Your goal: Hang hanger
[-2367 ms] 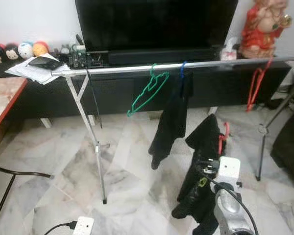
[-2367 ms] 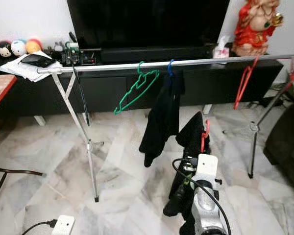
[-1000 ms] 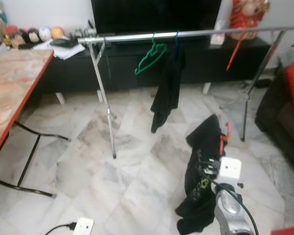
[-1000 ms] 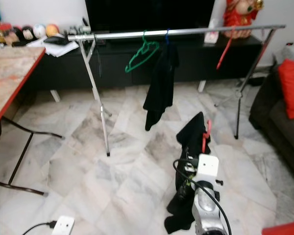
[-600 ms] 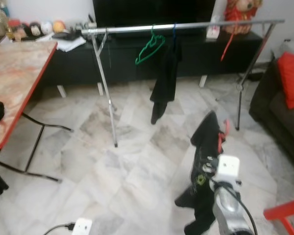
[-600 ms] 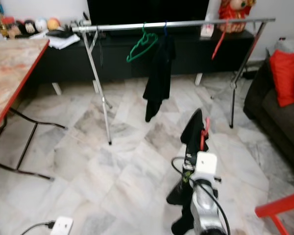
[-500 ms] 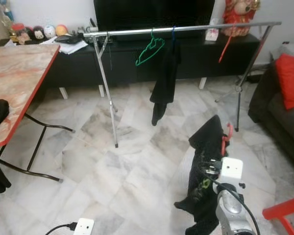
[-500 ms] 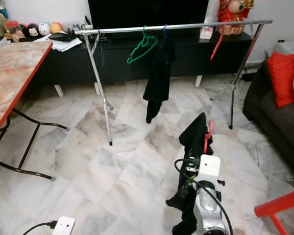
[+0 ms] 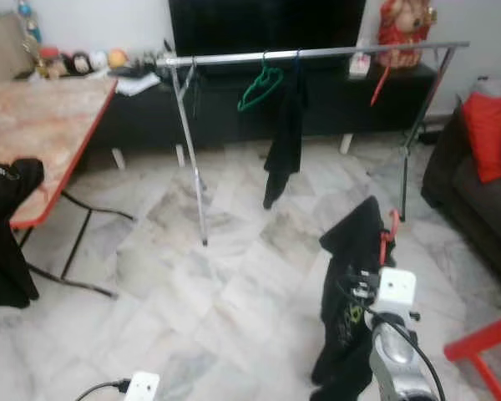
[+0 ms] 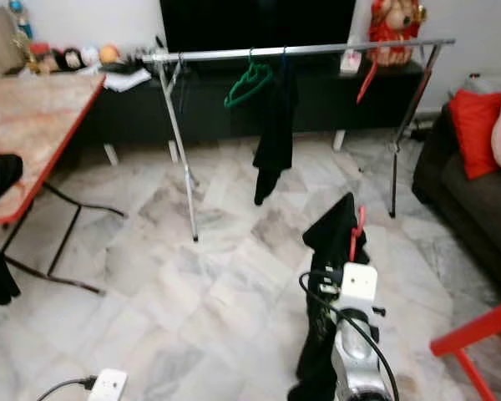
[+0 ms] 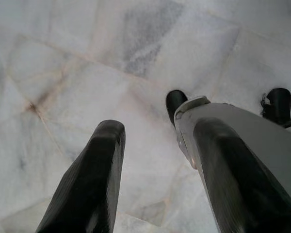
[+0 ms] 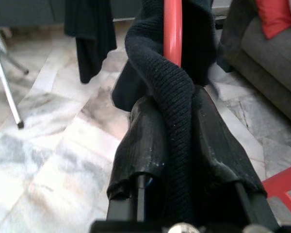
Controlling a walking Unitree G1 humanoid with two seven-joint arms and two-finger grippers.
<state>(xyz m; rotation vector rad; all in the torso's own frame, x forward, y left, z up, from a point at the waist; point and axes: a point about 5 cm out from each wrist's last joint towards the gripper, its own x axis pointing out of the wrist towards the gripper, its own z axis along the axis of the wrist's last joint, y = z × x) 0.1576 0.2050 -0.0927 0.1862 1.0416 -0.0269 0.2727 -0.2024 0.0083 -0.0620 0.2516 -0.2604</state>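
Right gripper (image 12: pixel 177 145), fingers clamped on a black knit garment (image 12: pixel 169 92) draped over a red hanger (image 12: pixel 172 29), which rises directly above the fingertips. Ahead of this gripper and well apart stands a silver clothes rail (image 9: pixel 317 53) bearing a green hanger (image 9: pixel 260 87), a hanging black garment (image 9: pixel 285 142) and a second red hanger (image 9: pixel 378 83). Beyond the rail, a dark TV console (image 10: pixel 234 100); to the gripper's right, a sofa with red cushion (image 10: pixel 472 121). Left gripper (image 11: pixel 155 174), fingers spread apart, hangs above marble floor (image 11: pixel 63 73).
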